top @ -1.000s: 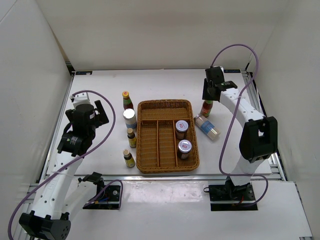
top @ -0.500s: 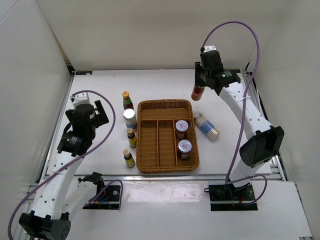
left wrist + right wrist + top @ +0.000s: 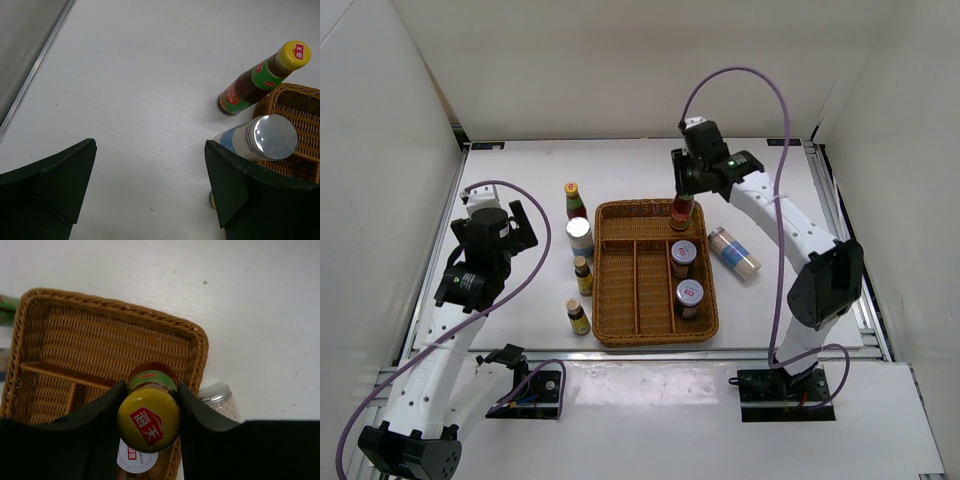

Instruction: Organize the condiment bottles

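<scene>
Red-sauce bottle (image 3: 681, 211) moved over tray (image 3: 598, 270), right end effector (image 3: 149, 402) grasping it, left end effector (image 3: 150, 155) released

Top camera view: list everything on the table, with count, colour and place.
wicker tray: one, brown, middle of the view
red-sauce bottles: two, red, yellow caps; one stands left of the tray, one held above its far right corner
yellow-labelled bottles: two, left of the tray
silver-lidded cylinders: two, white-blue; one upright left of the tray, one lying right of it
short jars: two, silver-lidded, tray's right compartment
left gripper: black, open, empty, left of the tray
right gripper: black, shut on the held red-sauce bottle
</scene>
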